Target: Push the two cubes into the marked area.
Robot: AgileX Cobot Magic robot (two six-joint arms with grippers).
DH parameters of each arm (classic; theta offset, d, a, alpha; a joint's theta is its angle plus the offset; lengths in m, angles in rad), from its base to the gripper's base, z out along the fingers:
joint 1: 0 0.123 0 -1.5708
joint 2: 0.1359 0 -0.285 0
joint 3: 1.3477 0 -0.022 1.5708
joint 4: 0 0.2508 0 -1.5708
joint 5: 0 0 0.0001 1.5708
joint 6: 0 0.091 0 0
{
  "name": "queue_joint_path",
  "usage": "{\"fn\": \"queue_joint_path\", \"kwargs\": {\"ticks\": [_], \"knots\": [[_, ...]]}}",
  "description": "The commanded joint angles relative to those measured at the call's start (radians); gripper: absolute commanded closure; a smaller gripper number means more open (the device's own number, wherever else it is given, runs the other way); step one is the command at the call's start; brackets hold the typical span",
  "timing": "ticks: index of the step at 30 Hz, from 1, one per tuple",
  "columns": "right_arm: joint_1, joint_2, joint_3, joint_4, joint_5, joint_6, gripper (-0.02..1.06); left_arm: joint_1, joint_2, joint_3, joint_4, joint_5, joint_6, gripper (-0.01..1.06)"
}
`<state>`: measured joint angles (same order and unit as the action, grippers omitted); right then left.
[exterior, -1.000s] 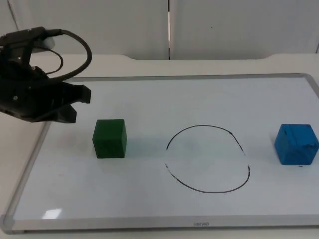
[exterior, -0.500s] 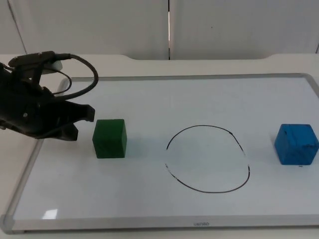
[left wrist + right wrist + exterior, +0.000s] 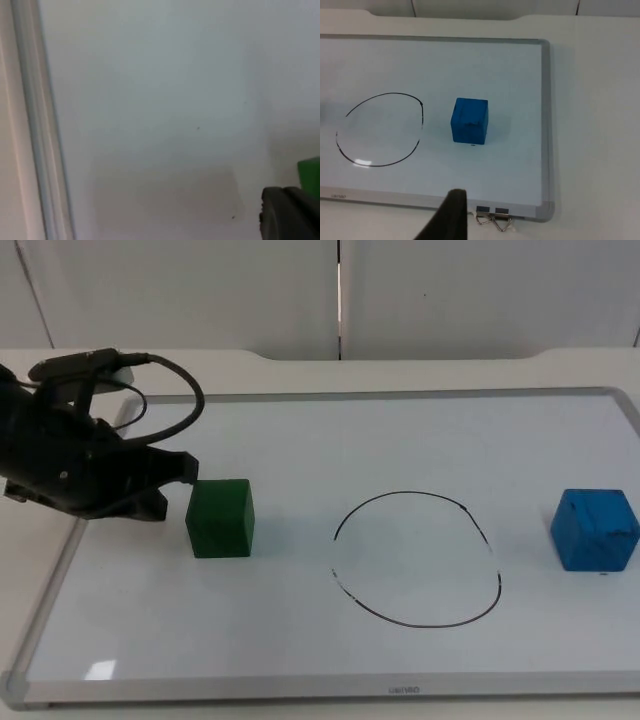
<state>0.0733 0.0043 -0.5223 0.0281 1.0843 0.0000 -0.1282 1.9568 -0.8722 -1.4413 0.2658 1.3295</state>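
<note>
Left end effector [image 3: 178,485] has moved right and down since prior frames; now just left of green cube [image 3: 220,518], fingers are closed. Marked circle [image 3: 417,558] lies further right, so push direction is rightward. Blue cube [image 3: 595,529] sits right of circle. Right arm waits.

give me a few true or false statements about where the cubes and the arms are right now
1. The green cube lies inside the black drawn circle. False: it sits outside it, toward the left arm.
2. The left hand is right beside the green cube. True.
3. The blue cube is outside the circle, on the white whiteboard. True.
4. The two cubes touch each other. False: the circle lies between them.
5. The right hand presses on the blue cube. False: it waits apart from it.
</note>
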Motion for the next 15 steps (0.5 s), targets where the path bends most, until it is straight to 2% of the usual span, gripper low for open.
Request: {"fn": "queue_joint_path", "kwargs": {"ticks": [1, 11, 15], "knots": [[-0.009, -0.004, 0.007, 0.002, -0.007, -0.007, -0.01, -0.002, 0.001, -0.012, -0.015, 0.021, 0.008, 1.05], [-0.009, -0.004, 0.007, 0.002, -0.007, -0.007, -0.01, -0.056, 0.03, -0.011, -0.028, -0.044, 0.027, 1.05], [-0.009, -0.004, 0.007, 0.002, -0.007, -0.007, -0.01, -0.056, 0.03, -0.011, -0.036, -0.044, 0.027, 1.05]]}}
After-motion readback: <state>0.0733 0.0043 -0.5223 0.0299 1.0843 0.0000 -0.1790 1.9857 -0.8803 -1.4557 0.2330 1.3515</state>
